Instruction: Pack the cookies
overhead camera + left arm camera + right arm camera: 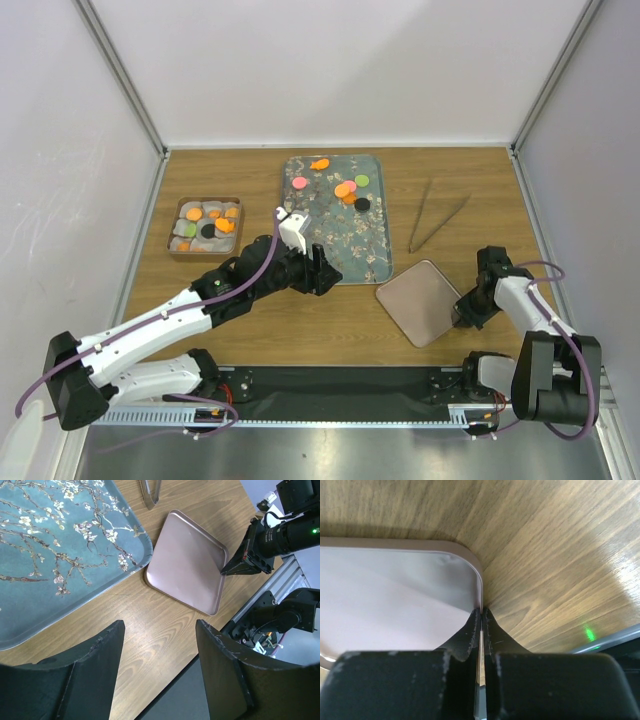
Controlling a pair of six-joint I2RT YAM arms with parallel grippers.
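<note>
Table: wooden table (300,320), pale walls on three sides, both arm bases at the near edge.
Cookies: the cookies (345,188) lie loose on the far part of the floral tray (340,250). There are orange discs, two pink ones, a green one and a black one, plus an orange piece at the far edge that looks fish-shaped.
Small box: a brown box (200,256) stands left of the floral tray, just beside it. It holds more orange pieces and a black one among pale bits (I can't make out what those are).
Left arm: it reaches in from the near left, and the left gripper (325,270) sits at the near edge of the floral tray.
Left jaws: spread wide with nothing between them. The left wrist view shows bare wood between the two dark fingers (95,670).
Pink tray: a flat pink tray (420,300) with rounded corners lies near right of the floral tray, turned at an angle. Nothing is in it.
Right arm: it is folded low at the near right, with the right gripper (462,318) at the pink tray's right edge.
Right jaws: pressed together on the rim of the pink tray (the right wrist view shows the thin edge running in between the fingertips).
Tongs: a pair of metal tongs (435,215) lies far right, well apart from both grippers.
</note>
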